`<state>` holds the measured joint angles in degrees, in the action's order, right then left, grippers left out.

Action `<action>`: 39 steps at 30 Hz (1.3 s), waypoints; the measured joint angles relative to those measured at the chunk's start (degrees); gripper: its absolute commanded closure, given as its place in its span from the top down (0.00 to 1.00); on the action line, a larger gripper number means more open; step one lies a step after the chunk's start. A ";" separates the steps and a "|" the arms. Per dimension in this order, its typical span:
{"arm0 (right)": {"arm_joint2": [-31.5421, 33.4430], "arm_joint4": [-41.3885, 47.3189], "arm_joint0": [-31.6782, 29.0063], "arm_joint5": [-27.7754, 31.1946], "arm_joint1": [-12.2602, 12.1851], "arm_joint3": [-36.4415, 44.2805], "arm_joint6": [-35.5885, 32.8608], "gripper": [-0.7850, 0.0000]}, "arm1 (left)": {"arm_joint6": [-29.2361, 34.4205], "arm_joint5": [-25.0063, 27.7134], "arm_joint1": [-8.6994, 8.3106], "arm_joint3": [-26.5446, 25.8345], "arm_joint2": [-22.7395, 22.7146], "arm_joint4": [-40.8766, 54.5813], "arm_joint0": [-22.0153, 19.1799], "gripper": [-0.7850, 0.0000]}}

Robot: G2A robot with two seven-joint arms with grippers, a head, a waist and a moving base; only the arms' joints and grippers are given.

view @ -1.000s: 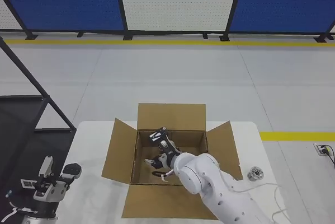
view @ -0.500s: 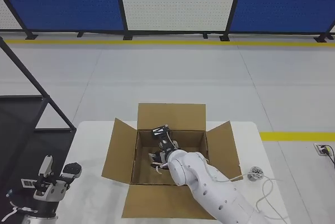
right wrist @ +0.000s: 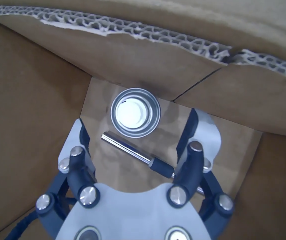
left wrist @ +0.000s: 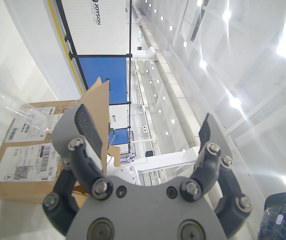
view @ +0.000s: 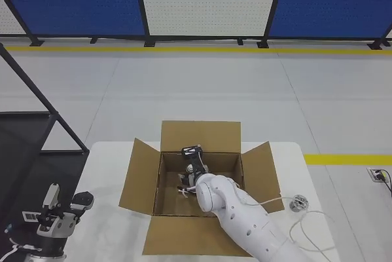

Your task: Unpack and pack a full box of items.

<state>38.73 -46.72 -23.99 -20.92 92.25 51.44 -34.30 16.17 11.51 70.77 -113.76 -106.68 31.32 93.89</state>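
Note:
An open cardboard box (view: 199,136) stands mid-table with its flaps spread. My right gripper (view: 186,185) is down inside it by the back wall, open and holding nothing. In the right wrist view this gripper (right wrist: 136,122) hangs above a round metal can (right wrist: 135,116) with a white centre, which stands in a corner of the box floor. A chrome rod with a dark grip (right wrist: 138,152) lies beside the can, between the fingers' line. My left gripper (view: 59,211) sits off the table's left front corner; it (left wrist: 145,116) is open, empty and points upward.
A small metal item (view: 299,203) and a loose cable lie on the table right of the box. A black rack (view: 19,150) stands to the left. In the left wrist view a clear plastic bag (left wrist: 10,101) lies by the box's labelled side (left wrist: 25,158).
The right arm has pushed farther into the box toward its back wall. The left gripper has stayed almost where it was.

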 measured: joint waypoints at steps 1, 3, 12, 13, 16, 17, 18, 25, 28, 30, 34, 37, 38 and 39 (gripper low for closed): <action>0.11 0.21 0.06 0.00 0.19 -0.48 0.42 0.58 | 0.00 0.01 0.01 -0.02 0.00 -0.04 0.03 1.00; 0.35 0.57 0.22 0.19 0.59 -1.54 1.18 0.49 | 0.06 -0.08 0.03 -0.07 0.00 -0.17 0.08 1.00; 1.27 0.92 0.77 0.93 1.91 -4.75 3.00 0.47 | -0.02 -0.16 0.16 -0.18 0.12 -0.38 0.13 1.00; 1.37 0.85 0.77 0.96 2.00 -4.93 3.25 0.47 | -0.03 -0.19 0.17 -0.17 0.14 -0.43 0.14 1.00; 1.70 0.61 0.80 1.08 2.30 -5.43 3.69 0.45 | -0.06 -0.20 0.21 -0.15 0.18 -0.51 0.15 1.00; 1.82 0.58 0.81 1.17 2.38 -5.53 3.76 0.43 | -0.07 -0.18 0.22 -0.15 0.18 -0.54 0.15 1.00; 1.99 0.54 0.81 1.31 2.48 -5.67 3.88 0.42 | -0.13 -0.12 0.24 -0.14 0.18 -0.58 0.15 1.00; 2.74 -0.46 0.65 2.03 2.93 -6.24 4.48 0.00 | -0.36 -0.16 0.35 -0.15 0.33 -0.80 0.27 1.00; 3.13 -1.07 0.41 2.50 3.00 -6.10 4.75 0.00 | -0.42 -0.21 0.40 -0.06 0.44 -0.80 0.24 1.00; 3.57 -1.59 0.03 2.81 2.92 -5.49 5.00 0.00 | -0.34 -0.25 0.42 0.03 0.52 -0.91 0.19 1.00; 4.81 -3.22 -1.39 3.18 2.32 -2.50 5.05 0.00 | -0.27 -0.34 0.46 0.20 0.65 -0.93 0.04 1.00; 6.36 -5.61 -3.51 3.40 1.29 2.13 4.68 0.00 | -0.17 -0.50 0.48 0.35 0.77 -1.00 -0.14 1.00; 6.95 -6.60 -4.37 3.57 0.87 4.01 4.50 0.00 | -0.12 -0.57 0.49 0.38 0.83 -1.05 -0.22 1.00; 7.84 -8.18 -5.73 4.08 0.20 6.79 4.21 0.00 | -0.04 -0.67 0.49 0.44 0.94 -1.12 -0.36 1.00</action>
<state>46.57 -54.89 -29.72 -16.84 92.46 58.23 -30.09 16.13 10.84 71.27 -113.32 -105.74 30.20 93.53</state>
